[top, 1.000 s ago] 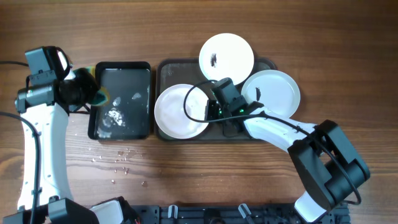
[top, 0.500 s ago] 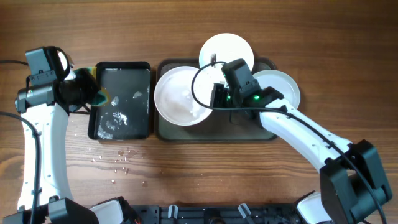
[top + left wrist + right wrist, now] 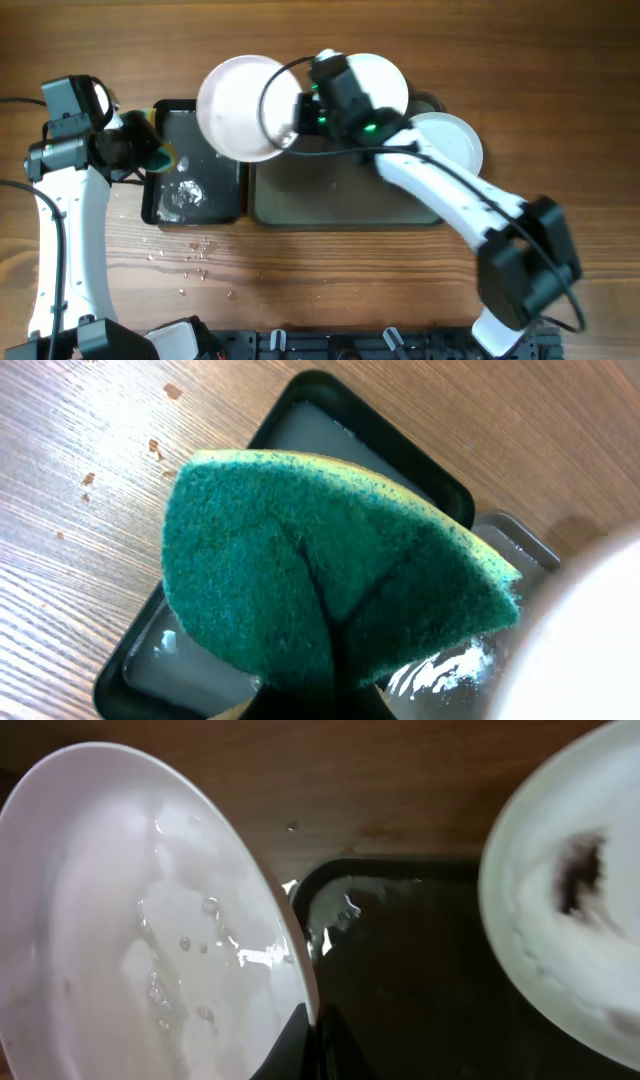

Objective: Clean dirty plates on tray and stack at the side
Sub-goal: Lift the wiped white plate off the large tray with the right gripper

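Overhead, the near part of the table point(image 3: 330, 290) is bare wood with a scatter of water droplets point(image 3: 190, 262) towards its left. Behind the droplets sits a small black tray point(image 3: 165, 205) holding water and foam. At its left edge the left gripper point(image 3: 145, 150) is clamped on a green and yellow sponge point(image 3: 330, 570), which the left wrist view shows folded between the jaws and hanging over that tray.

Just right of the black tray lies the larger grey tray point(image 3: 340, 195), its near half bare and wet.

The right arm reaches from the near right corner of the table across the grey tray to its far left corner. There the right gripper point(image 3: 300, 115) pinches the rim of a wet plate point(image 3: 238, 108). This plate hangs tilted over the far right corner of the black tray and the gap between the two trays. The right wrist view shows water beads on its face.

A third plate point(image 3: 450, 140) rests at the right end of the grey tray. A smeared plate point(image 3: 560, 890) lies at that tray's far edge, overhanging it, with a dark mark near its middle.
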You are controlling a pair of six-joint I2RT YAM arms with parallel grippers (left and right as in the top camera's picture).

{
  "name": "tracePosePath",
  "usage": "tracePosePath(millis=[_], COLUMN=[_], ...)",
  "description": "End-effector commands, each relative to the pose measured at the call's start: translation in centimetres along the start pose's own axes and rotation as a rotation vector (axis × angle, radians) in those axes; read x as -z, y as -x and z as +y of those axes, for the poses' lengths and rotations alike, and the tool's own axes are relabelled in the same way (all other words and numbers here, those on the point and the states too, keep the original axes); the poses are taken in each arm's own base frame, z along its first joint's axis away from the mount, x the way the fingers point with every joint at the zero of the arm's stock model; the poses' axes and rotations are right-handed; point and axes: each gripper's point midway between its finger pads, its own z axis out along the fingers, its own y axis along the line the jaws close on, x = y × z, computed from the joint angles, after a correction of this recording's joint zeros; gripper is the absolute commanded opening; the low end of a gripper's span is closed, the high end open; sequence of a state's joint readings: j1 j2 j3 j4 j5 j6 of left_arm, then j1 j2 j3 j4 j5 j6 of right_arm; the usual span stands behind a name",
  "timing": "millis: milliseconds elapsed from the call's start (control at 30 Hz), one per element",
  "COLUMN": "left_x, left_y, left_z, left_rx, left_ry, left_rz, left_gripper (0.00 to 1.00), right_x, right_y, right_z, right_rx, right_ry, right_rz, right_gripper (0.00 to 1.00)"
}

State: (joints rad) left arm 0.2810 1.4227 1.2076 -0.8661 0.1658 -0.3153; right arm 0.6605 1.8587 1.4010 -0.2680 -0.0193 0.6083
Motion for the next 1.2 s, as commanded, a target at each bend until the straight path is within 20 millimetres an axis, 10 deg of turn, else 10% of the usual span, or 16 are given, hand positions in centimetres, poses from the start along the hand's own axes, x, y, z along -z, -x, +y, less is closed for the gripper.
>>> tracePosePath(millis=[0, 533, 1167], left_x=[0.3, 0.3, 0.3], left_y=[-0.1, -0.1, -0.1], left_z=[-0.1, 0.3, 0.3], left_rx=[-0.017, -0.017, -0.016], left_ry=[-0.015, 0.007, 0.007], left_rz=[-0.004, -0.008, -0.007], left_gripper=[0.04, 0.04, 0.04], right_x=[-2.8, 1.4, 7.2], right_y=[-0.5, 5.3, 10.1], right_z=[1.7, 11.6, 16.0], right_rx=[0.079, 0.911, 1.048], right_ry=[-0.055, -0.216, -0.250], right_rz=[-0.096, -0.609, -0.959], right_gripper=[0.04, 0.04, 0.04])
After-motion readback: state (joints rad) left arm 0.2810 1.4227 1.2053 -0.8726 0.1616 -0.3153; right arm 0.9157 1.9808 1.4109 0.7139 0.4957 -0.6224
